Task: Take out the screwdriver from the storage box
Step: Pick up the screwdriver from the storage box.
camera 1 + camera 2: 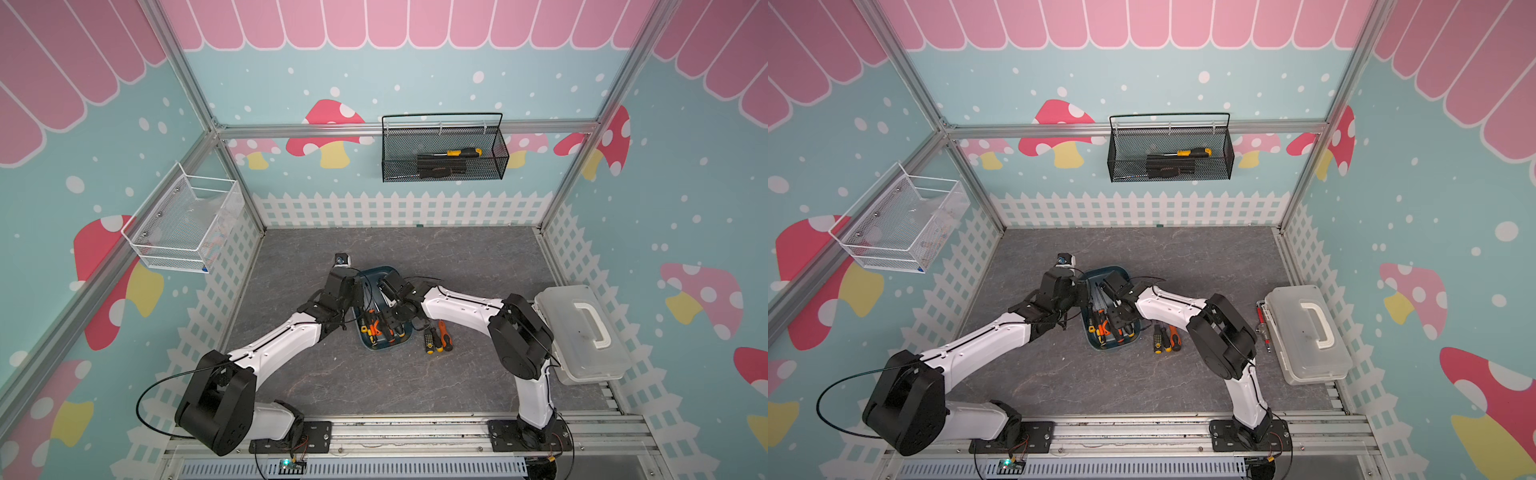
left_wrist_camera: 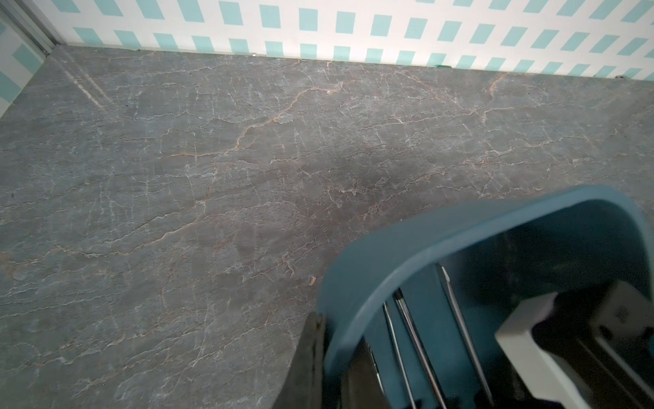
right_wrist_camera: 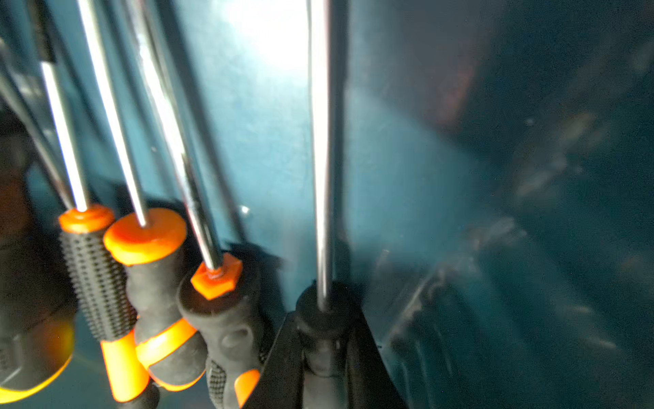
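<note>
The storage box [image 1: 376, 272] [image 1: 1105, 272] is a dark teal tub in the middle of the table, seen in both top views. My left gripper [image 2: 339, 327] [image 1: 359, 299] is shut on its left rim [image 2: 357, 283], one finger outside the wall and one inside. My right gripper [image 3: 323, 318] [image 1: 388, 320] reaches down into the box. Its fingers [image 3: 283, 354] press both sides of the black handle of a screwdriver [image 3: 320, 177] that lies on the box floor. Several orange-and-black screwdrivers [image 3: 148, 248] [image 1: 372, 328] lie beside it in the box.
Three screwdrivers [image 1: 436, 336] [image 1: 1165, 338] lie on the table just right of the box. A whitish case with a handle [image 1: 582, 332] stands at the right edge. A black mesh basket [image 1: 442, 170] hangs on the back wall, a white wire basket [image 1: 187, 220] on the left wall.
</note>
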